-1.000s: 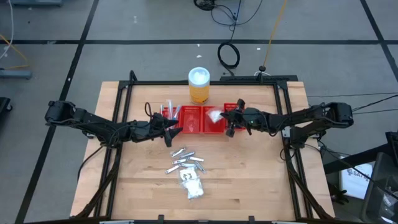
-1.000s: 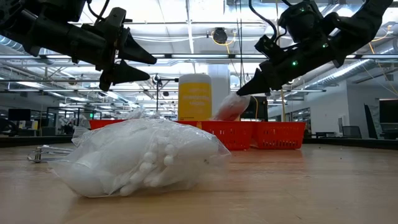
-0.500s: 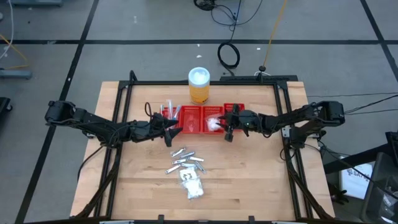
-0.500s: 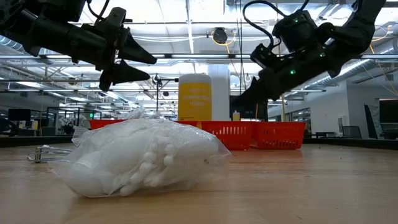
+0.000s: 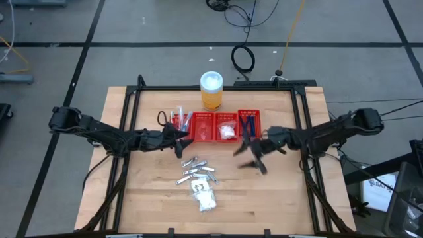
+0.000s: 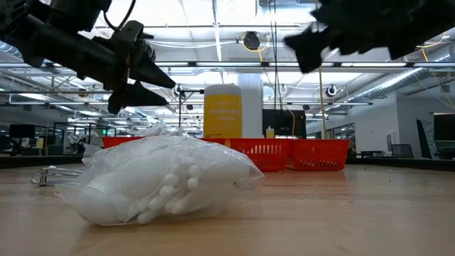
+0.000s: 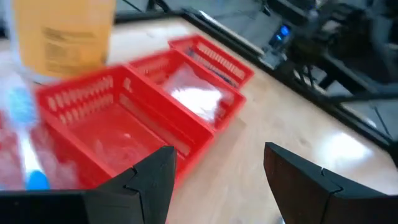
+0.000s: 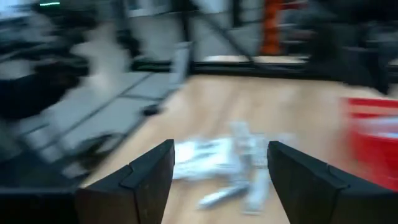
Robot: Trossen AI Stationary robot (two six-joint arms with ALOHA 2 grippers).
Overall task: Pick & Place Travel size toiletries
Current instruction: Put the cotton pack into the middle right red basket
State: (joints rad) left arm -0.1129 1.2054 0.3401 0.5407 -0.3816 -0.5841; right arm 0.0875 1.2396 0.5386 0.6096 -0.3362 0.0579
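Observation:
The red tray stands at the table's far middle. One of its compartments holds a white crinkly packet, its left end holds blue and white sticks, and its right end holds dark razors. Several silvery nail clippers and a white packet lie on the wood nearer the front. My right gripper hovers open over bare wood just in front of the tray's right end, blurred. My left gripper hangs open beside the tray's left end, with nothing between its fingers.
An orange jar with a white lid stands just behind the tray. A black frame runs along the table's sides and far edge. Bare wood lies to the right of the nail clippers and along the front edge.
My right gripper has opened and let go of the white packet, which now lies in the tray's compartment. The gripper has then swung away from the tray toward the table's near edge and turned toward the nail clippers.

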